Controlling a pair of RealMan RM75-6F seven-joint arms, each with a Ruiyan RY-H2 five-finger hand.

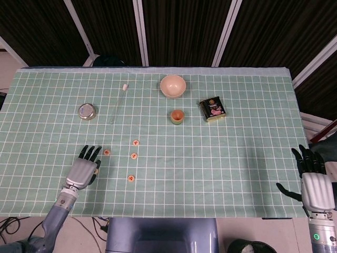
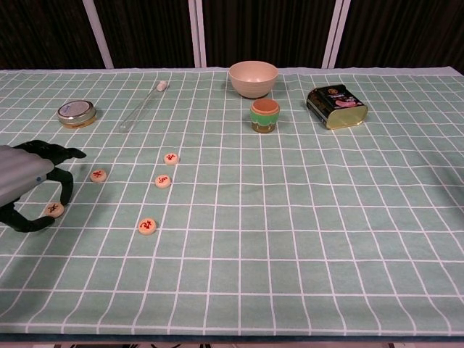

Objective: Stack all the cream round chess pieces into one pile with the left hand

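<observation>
Chess piece (image 2: 53,209) under spread left hand (image 2: 29,185) fingers, ungripped.

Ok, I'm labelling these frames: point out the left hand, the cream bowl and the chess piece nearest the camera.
left hand (image 1: 84,169), head view, back of hand
cream bowl (image 2: 253,78), chest view, outer wall
nearest chess piece (image 2: 147,226), chest view, top face
</observation>
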